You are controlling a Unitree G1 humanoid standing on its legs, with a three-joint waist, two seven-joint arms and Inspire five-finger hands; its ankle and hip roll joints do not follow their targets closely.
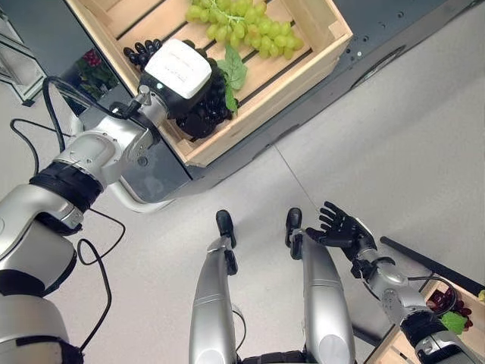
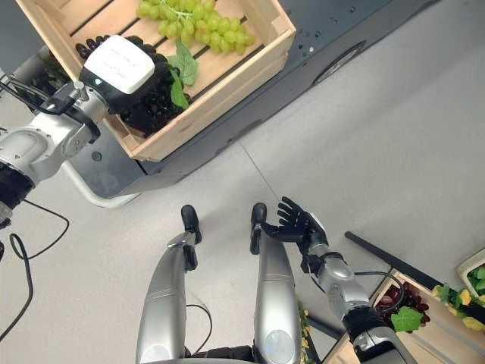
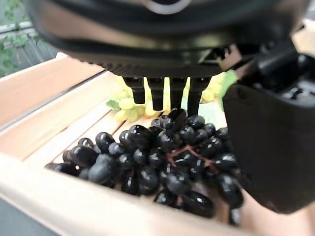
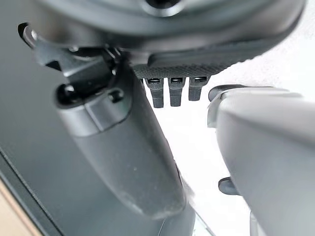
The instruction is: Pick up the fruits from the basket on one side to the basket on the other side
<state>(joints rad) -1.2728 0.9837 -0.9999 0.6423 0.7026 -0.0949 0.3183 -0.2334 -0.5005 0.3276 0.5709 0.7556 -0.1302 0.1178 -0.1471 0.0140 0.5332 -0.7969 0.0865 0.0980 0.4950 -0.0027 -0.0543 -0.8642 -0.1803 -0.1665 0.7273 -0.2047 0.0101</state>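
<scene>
left hand over dark grapes in near corner of wooden crate, beside green grapes; grip still open. right hand spread, idle. reaching step; next, closing on the dark grapes.

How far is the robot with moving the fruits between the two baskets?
Green grapes lie in the wooden crate. The left hand is over the black grapes inside it. The right hand hangs open. Dark grapes lie in the other basket.
</scene>
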